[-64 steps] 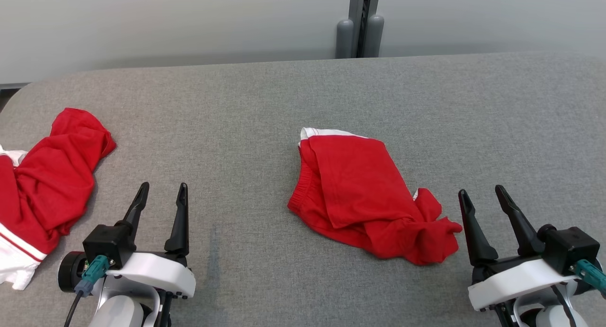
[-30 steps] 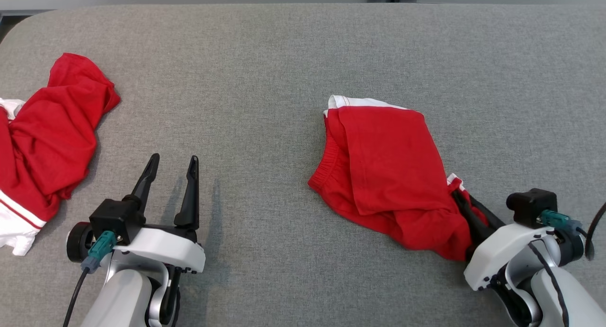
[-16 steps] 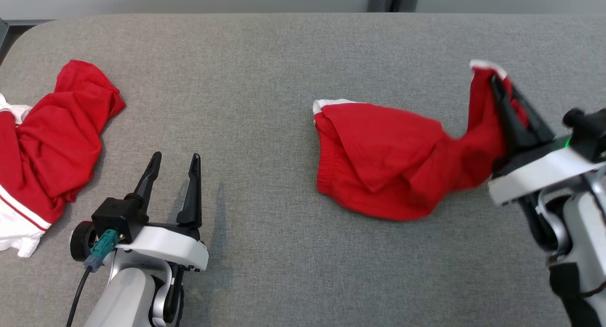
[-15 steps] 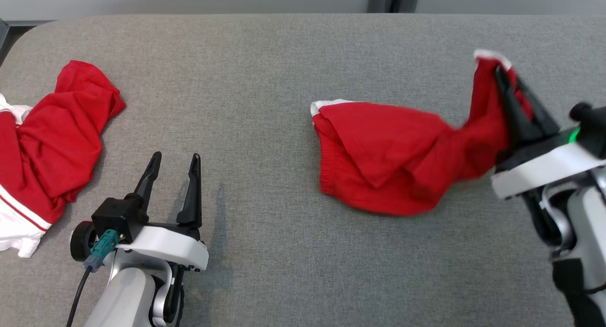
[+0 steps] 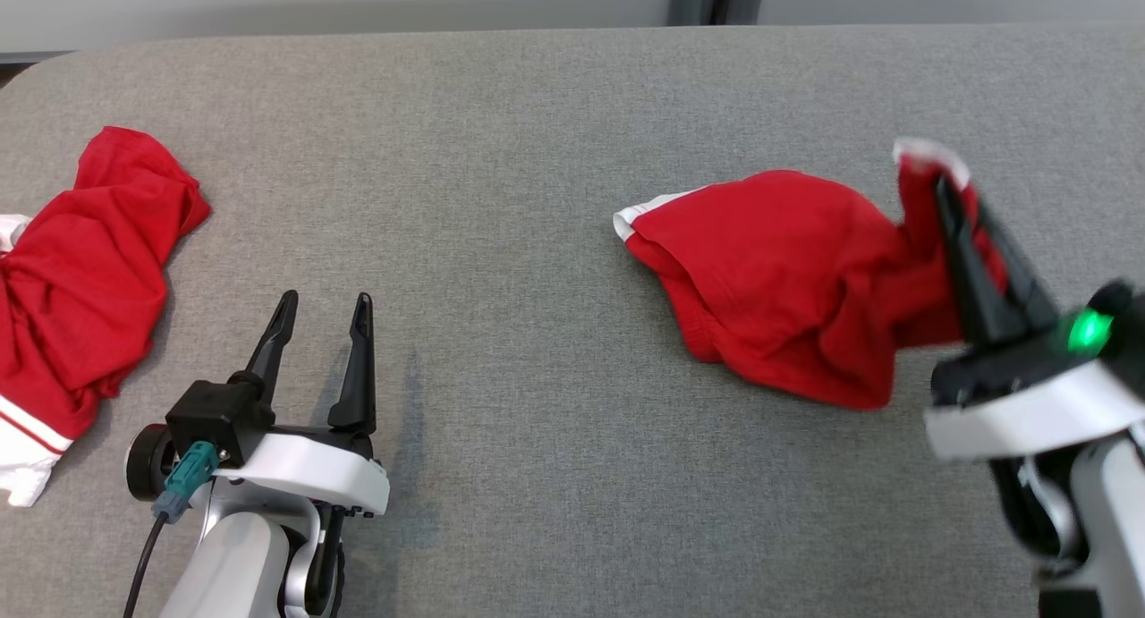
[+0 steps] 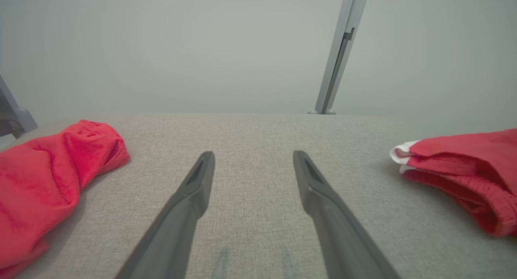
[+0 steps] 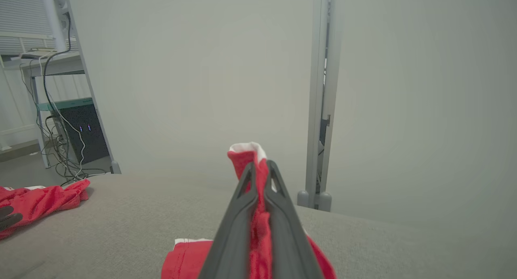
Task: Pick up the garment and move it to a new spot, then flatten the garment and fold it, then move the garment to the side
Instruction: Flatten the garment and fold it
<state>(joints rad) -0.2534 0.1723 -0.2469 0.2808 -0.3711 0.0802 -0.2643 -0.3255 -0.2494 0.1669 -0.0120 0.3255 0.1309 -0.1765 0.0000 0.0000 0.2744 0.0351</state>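
Your right gripper (image 5: 955, 193) has jaws clamped on the garment (image 5: 778, 251) end, raised above the table (image 5: 537, 153); left gripper (image 5: 325, 298) jaws apart, empty.

Garment (image 5: 787, 269): red, white trim. Second garment (image 5: 80, 278): red, white band (thin red stripe across it). Table (image 5: 501, 135): plain grey

A grey fabric-covered bench (image 5: 537, 99) with a rounded far corner stands before a plain pale grey wall (image 6: 181, 49). A grey metal post (image 7: 323, 109) rises behind it. Off to one side are a shelf (image 7: 52, 57), dangling cables (image 7: 60, 121) and a dark box (image 7: 83, 137).
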